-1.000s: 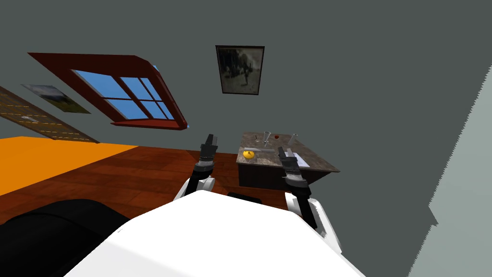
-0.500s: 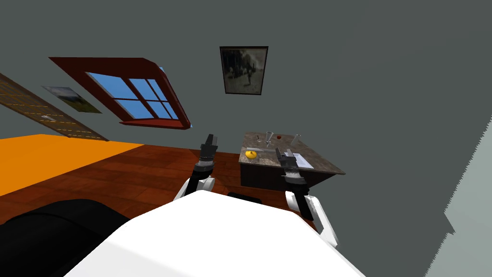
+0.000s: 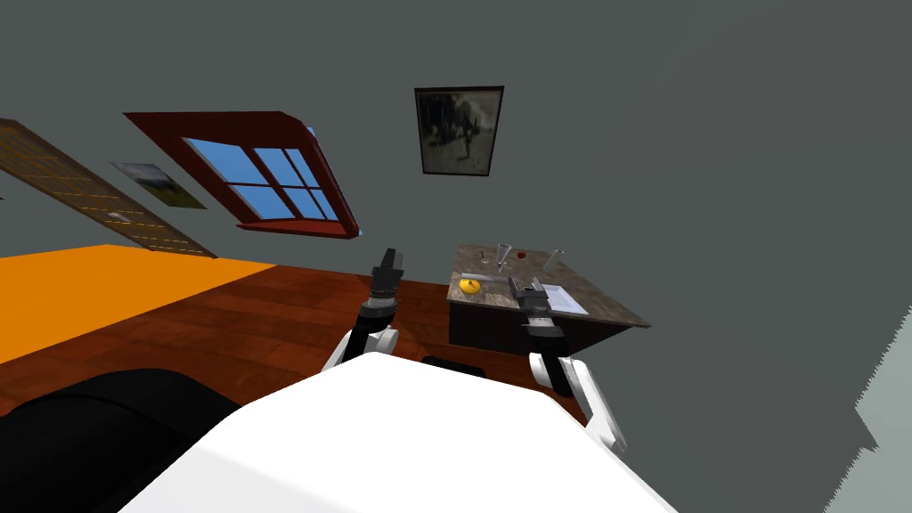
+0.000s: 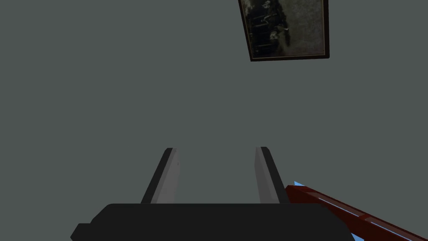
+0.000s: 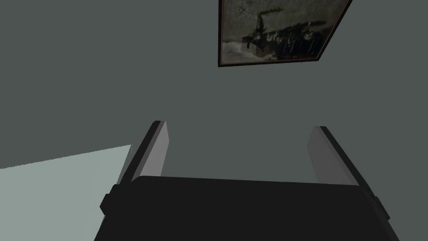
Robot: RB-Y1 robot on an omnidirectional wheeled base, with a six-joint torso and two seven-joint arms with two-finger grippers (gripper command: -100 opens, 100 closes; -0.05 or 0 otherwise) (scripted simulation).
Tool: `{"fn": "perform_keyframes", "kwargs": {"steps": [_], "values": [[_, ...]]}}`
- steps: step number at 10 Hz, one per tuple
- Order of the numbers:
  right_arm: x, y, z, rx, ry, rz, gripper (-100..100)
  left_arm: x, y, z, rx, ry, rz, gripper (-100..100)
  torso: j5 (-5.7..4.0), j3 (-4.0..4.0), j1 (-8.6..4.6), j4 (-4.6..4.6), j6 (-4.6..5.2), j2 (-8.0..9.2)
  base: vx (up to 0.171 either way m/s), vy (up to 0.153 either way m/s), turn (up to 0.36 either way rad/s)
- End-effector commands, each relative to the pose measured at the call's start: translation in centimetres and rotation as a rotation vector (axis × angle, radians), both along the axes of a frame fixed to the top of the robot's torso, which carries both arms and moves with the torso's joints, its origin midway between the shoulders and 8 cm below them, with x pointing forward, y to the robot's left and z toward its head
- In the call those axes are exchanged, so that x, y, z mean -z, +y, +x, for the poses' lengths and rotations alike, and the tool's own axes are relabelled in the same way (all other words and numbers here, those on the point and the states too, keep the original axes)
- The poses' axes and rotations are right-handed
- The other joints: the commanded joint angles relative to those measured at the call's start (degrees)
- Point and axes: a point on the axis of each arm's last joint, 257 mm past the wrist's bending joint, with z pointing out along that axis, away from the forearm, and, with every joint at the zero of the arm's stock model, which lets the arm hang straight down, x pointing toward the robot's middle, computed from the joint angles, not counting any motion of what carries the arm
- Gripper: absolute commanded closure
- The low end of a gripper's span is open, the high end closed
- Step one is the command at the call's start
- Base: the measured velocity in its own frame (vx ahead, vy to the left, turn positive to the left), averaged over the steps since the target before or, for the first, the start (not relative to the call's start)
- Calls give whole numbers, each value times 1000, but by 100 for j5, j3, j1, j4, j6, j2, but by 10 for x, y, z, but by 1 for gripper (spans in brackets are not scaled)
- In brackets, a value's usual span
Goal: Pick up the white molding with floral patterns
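The pale molding (image 3: 485,277) lies on the table (image 3: 610,309) just ahead-left of the right gripper (image 3: 529,287) — long axis crosswise to it — whose fingers stand apart; the left gripper (image 3: 387,264), also spread, hangs farther off.

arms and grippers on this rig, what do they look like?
Left arm and right arm: white links at the shoulder end, dark forearms with light grey wrist bands. Left gripper and right gripper: dark box, two thin light grey blade fingers, dark outer edges.

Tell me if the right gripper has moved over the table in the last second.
Yes. Judged against the table, the right gripper has edged toward the yellow object.
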Motion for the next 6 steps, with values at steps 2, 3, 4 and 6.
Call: {"fn": "perform_keyframes", "kwargs": {"steps": [2,3,4,6], "values": [[14,-9,9,64,24,-116,-100,0,0,0,0,0,0,0,0,-1,0,0,-2,-2,-9,34,59],[24,-18,17,110,48,-181,-100,0,0,0,0,0,0,0,0,-1,-1,0,0,-2,-17,34,66],[25,-18,17,118,47,-208,-100,0,0,0,0,0,0,0,0,0,0,0,-1,0,-12,29,40],[37,-27,24,171,71,-300,-100,0,0,0,0,0,0,0,0,0,1,0,-1,0,-12,35,60]]}}
